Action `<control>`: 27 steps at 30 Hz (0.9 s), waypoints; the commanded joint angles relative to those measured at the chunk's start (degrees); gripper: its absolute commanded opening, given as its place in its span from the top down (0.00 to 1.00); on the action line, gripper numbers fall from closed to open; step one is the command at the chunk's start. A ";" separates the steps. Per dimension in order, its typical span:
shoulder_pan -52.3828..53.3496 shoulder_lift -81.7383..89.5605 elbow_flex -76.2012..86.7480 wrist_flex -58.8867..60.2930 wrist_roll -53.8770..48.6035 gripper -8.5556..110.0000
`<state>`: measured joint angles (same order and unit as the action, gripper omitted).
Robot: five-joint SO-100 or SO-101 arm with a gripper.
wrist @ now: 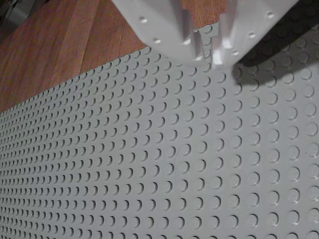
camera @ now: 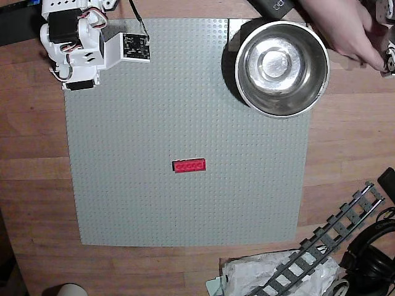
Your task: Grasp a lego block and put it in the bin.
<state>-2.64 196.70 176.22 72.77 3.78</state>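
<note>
The red lego block (camera: 189, 165) lies flat on the grey baseplate (camera: 123, 185), a little below its middle in the overhead view. The steel bowl (camera: 281, 66) stands at the baseplate's top right corner and holds nothing. My arm (camera: 80, 43) is folded at the top left corner, far from both. In the wrist view my gripper (wrist: 209, 52) hangs just above the baseplate (wrist: 149, 159) near its edge, its jaws almost together with nothing between them. The block and bowl are out of the wrist view.
A person's hand (camera: 349, 31) reaches in at the top right beside the bowl. A grey toy track piece (camera: 333, 243), a crumpled plastic bag (camera: 271, 274) and black cables (camera: 373, 246) lie at the lower right. The wooden table (camera: 31, 185) surrounds the baseplate.
</note>
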 commanded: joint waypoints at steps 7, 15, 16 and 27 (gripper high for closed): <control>-0.18 0.97 -1.14 0.70 -0.35 0.93; -0.62 0.97 -1.14 0.70 -0.35 0.93; -0.62 0.97 -1.14 0.70 -0.35 0.93; -0.62 0.97 -1.14 0.70 -0.35 0.93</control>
<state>-2.72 196.70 176.22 72.77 3.78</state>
